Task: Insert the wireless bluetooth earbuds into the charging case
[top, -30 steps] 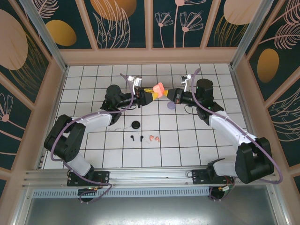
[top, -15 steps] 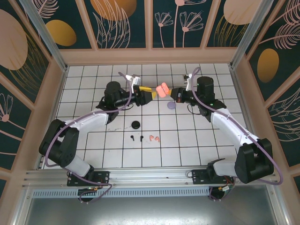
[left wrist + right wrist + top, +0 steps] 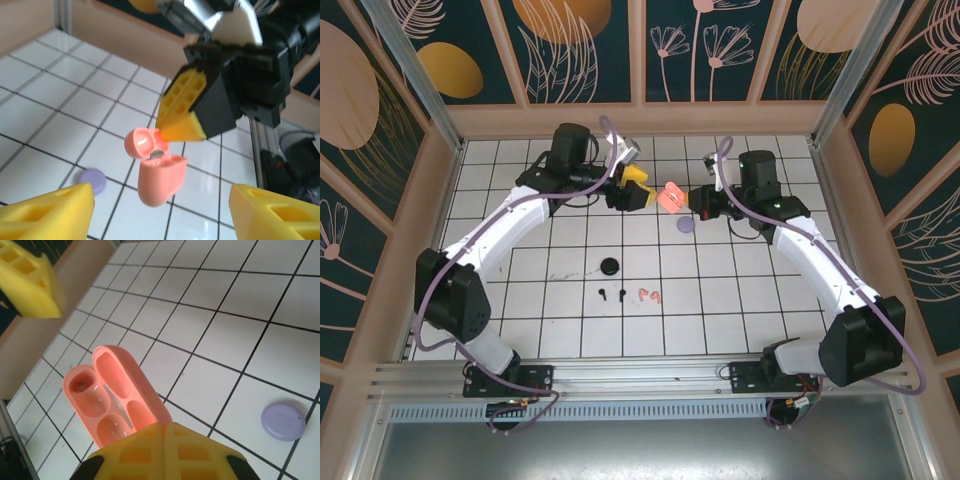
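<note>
Beside the coral-pink charging case (image 3: 671, 195), the left tool (image 3: 637, 187) has released and drawn back, jaws wide; the right tool (image 3: 686, 199) alone grips the open case. Coral-pink earbuds (image 3: 650, 295) lie on the tabletop (image 3: 520, 310), well apart from it, likely fetched next

- Coral-pink charging case (image 3: 670, 195): you have it clear of the tabletop (image 3: 520, 300), pinched in the right hand (image 3: 686, 198). Its lid is hinged open and both wells show.
- Coral-pink earbuds (image 3: 649, 295): one pair, tiny, lying close together on the near-centre tiles.
- Black earbuds (image 3: 610, 295): one pair, just to your left of the coral ones, set slightly apart from each other.
- Black case (image 3: 610, 266): round, lid down, just behind the black earbuds.
- Lavender case (image 3: 686, 226): round, lid down, flat on the tiles near the held case.
</note>
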Robot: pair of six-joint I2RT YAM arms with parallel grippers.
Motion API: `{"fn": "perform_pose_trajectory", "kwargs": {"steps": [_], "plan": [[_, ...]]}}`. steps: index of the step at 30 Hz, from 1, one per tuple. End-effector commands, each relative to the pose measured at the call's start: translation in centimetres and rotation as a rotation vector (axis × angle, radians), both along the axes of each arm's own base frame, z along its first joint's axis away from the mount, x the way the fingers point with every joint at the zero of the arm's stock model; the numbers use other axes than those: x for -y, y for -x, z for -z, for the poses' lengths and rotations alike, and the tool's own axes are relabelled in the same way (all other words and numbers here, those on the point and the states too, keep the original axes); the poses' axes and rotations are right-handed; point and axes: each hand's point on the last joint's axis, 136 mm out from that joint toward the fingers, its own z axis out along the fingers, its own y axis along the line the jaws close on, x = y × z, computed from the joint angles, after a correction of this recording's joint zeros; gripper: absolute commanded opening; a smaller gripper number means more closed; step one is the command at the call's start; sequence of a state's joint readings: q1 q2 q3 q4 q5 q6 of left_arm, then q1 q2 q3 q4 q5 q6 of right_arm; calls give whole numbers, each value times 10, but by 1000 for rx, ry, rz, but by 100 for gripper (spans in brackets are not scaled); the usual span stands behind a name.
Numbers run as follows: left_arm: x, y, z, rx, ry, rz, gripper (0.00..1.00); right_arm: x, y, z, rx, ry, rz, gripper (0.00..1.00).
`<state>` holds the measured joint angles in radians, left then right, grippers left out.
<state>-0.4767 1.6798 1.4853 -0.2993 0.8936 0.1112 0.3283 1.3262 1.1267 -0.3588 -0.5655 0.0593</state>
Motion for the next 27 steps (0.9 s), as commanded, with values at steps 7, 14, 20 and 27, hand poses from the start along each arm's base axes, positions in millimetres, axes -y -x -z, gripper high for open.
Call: {"fn": "perform_pose_trajectory", "kwargs": {"steps": [7,14,20,27], "plan": [[-2,29,35,-162,-108,205,66,-11,8,-7,-16,20,-116,0],[2,32,36,-185,-75,237,65,-27,9,-6,-25,19,-156,0],[5,29,35,-185,-65,245,63,-42,10,-5,-29,31,-186,0],[5,30,40,-188,-65,253,58,-49,8,-8,-24,25,-191,0]]}}
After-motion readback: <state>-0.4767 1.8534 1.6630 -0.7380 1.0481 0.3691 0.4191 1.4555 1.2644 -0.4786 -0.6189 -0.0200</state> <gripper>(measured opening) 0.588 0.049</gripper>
